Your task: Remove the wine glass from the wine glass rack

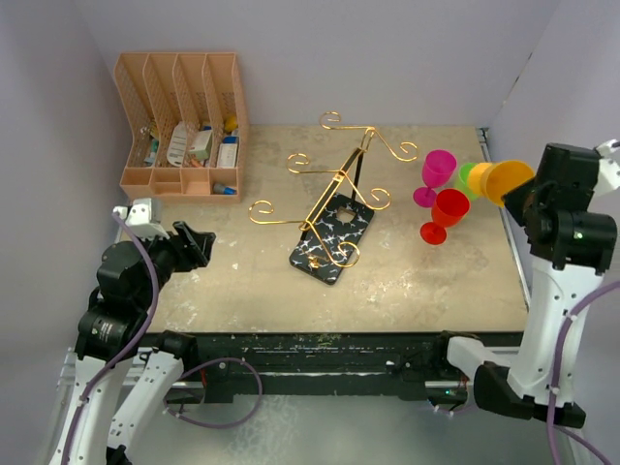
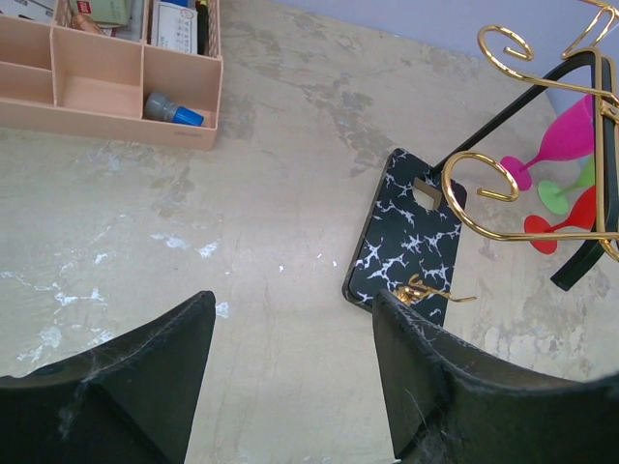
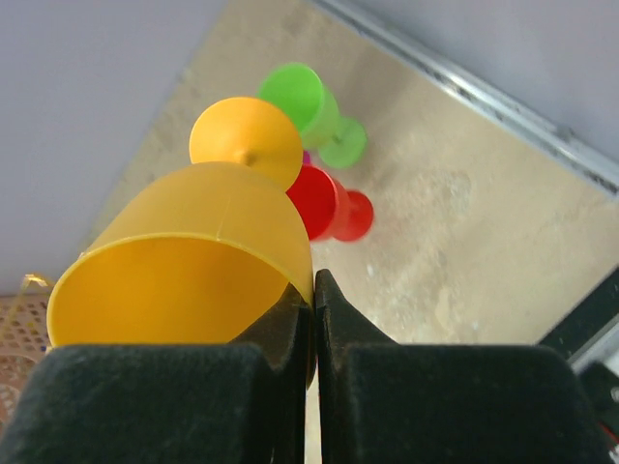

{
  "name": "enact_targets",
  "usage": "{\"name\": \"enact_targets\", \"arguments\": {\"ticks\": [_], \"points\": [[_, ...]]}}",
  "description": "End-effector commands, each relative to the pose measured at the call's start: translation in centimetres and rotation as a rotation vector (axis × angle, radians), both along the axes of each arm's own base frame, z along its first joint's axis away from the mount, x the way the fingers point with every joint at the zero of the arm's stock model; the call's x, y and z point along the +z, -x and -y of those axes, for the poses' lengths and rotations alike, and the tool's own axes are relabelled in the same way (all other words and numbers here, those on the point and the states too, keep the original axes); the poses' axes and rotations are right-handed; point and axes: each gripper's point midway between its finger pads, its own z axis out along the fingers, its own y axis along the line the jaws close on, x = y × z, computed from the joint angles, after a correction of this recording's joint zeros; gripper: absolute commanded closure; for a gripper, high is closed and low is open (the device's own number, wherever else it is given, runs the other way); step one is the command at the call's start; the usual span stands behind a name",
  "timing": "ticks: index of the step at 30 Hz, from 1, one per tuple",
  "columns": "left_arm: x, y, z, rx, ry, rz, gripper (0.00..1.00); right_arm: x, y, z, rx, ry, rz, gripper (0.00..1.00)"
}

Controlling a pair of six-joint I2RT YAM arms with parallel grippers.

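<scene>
The wine glass rack is a gold wire stand on a black white-veined base at mid table. I see no glass on its arms. It also shows in the left wrist view. My right gripper is at the right edge, above the table. It is shut on the rim of an orange wine glass, held tilted on its side. In the right wrist view the fingertips pinch the bowl wall of this glass. My left gripper is open and empty at the near left.
A pink glass, a red glass and a green glass stand together on the table at the right, below the held glass. A peach file organiser with small items stands at the back left.
</scene>
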Motion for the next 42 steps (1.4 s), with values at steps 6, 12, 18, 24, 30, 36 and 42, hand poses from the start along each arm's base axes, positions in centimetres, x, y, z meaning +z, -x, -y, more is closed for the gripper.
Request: {"name": "enact_targets", "arguments": {"ticks": [6,12,18,24,30,36,42], "points": [[0.1,-0.5,-0.2,0.007,-0.022,0.015,0.3,-7.0,2.1,1.3,-0.24,-0.113,-0.142,1.0],[0.0,-0.5,-0.2,0.008,-0.025,0.01,0.3,-8.1,3.2,3.9,-0.376,-0.127,-0.163,1.0],[-0.1,-0.6,-0.2,0.011,-0.025,0.004,0.29,-10.6,3.1,6.8,-0.433,-0.139,-0.231,1.0],[-0.4,-0.8,-0.2,0.013,-0.026,-0.012,0.29,-15.5,0.3,6.1,-0.335,-0.287,-0.256,1.0],[-0.5,-0.8,-0.3,0.016,-0.025,-0.018,0.29,-16.5,-0.9,6.3,-0.273,-0.276,-0.265,1.0],[-0.5,-0.8,-0.3,0.017,-0.025,-0.019,0.29,-19.1,-1.4,6.4,-0.265,-0.295,-0.306,1.0],[-0.7,-0.9,-0.2,0.015,-0.026,-0.027,0.29,-22.0,-1.4,6.5,-0.266,-0.306,-0.353,1.0]]}}
